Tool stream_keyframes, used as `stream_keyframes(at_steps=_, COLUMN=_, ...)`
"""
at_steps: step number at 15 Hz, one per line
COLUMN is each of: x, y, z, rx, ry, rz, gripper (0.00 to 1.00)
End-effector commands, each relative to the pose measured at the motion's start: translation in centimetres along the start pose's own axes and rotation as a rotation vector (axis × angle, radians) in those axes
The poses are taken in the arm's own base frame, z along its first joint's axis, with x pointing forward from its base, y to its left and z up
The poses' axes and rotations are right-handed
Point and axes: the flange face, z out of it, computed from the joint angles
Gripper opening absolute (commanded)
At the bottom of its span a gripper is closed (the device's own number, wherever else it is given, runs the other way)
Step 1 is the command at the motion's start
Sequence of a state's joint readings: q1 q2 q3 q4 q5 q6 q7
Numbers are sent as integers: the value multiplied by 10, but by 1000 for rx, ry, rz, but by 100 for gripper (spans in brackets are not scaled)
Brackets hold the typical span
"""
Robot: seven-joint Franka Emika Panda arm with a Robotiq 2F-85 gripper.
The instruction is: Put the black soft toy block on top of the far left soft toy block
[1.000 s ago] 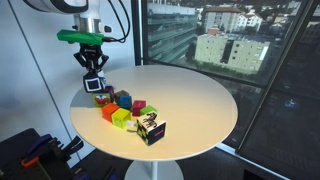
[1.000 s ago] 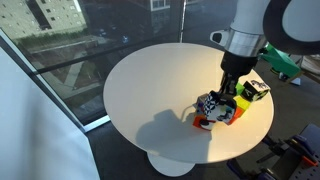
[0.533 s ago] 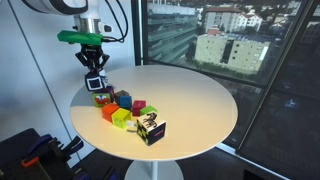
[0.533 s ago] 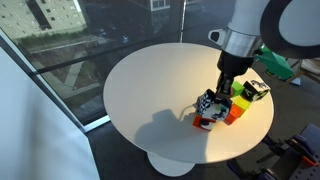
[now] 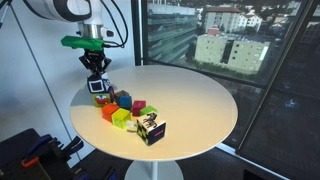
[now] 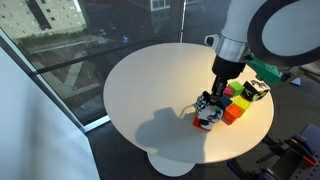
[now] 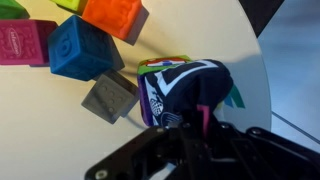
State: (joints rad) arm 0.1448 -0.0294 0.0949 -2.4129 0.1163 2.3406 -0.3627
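Observation:
My gripper (image 5: 98, 80) is shut on the black soft toy block (image 5: 98, 87), whose pale square panel faces the camera. It holds the block right over the red block (image 5: 102, 99) at the far end of the cluster; I cannot tell whether they touch. In the other exterior view the gripper (image 6: 211, 99) holds the black block (image 6: 207, 108) above the red block (image 6: 203, 123). In the wrist view the black block (image 7: 185, 90) fills the space between the jaws. Green and purple edges of the block under it (image 7: 163, 63) show.
On the round white table (image 5: 190, 95) lie blue (image 5: 124, 99), orange (image 5: 108, 112) and lime-green (image 5: 120, 118) blocks, and a dark patterned cube (image 5: 152, 130) stands near the front edge. The wrist view shows blue (image 7: 85, 48), orange (image 7: 118, 15) and grey-brown (image 7: 110, 97) blocks beside the held one.
The gripper has moved slightly down and sideways with the black block, bringing it closer over the red block. The other blocks have not moved.

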Motion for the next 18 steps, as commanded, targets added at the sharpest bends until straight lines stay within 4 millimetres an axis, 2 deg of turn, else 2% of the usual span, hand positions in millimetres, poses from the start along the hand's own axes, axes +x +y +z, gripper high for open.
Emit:
stream_keyframes(at_steps=1, x=13, y=5, z=1, rx=1, ry=8, rz=42, gripper=7)
stream_keyframes(at_steps=3, x=15, y=7, z=1, rx=-1, ry=7, rz=58, gripper=41)
stream_keyframes(at_steps=9, x=11, y=16, z=-7, rx=-13, ry=1, rz=91, gripper=88)
stream_keyframes(at_steps=11, x=7, y=20, z=-10, rx=-8, ry=-13, rz=104, gripper=100)
stream_keyframes(at_steps=18, x=-6, y=30, z=-26, rx=79, ry=-61, rz=103, gripper=100)
